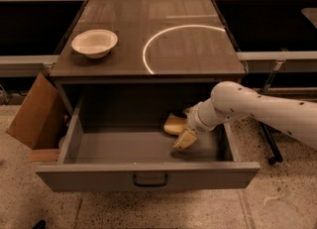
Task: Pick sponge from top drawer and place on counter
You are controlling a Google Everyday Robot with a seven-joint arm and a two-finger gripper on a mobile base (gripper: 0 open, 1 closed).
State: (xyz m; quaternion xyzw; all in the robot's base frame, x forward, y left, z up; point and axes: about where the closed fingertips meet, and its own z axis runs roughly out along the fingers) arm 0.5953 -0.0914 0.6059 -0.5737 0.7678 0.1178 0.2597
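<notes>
Sponge (173, 124) in top drawer (89, 176), long axis left-right; gripper (183, 127) fingers spread astride right end.

End effector (185, 134) in top drawer (99, 176) partly hides sponge (173, 124).

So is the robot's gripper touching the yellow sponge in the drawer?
Cannot tell. In the camera view the gripper, inside the top drawer, overlaps the sponge on its right, so neither contact nor a gap shows.

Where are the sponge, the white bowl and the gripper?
sponge (173, 124): camera view, its pale top face, in the top drawer (124, 148).
white bowl (94, 41): camera view, bare inside, on the counter (188, 57).
gripper (185, 138): camera view, its tan tip, in the drawer beside the sponge.
</notes>
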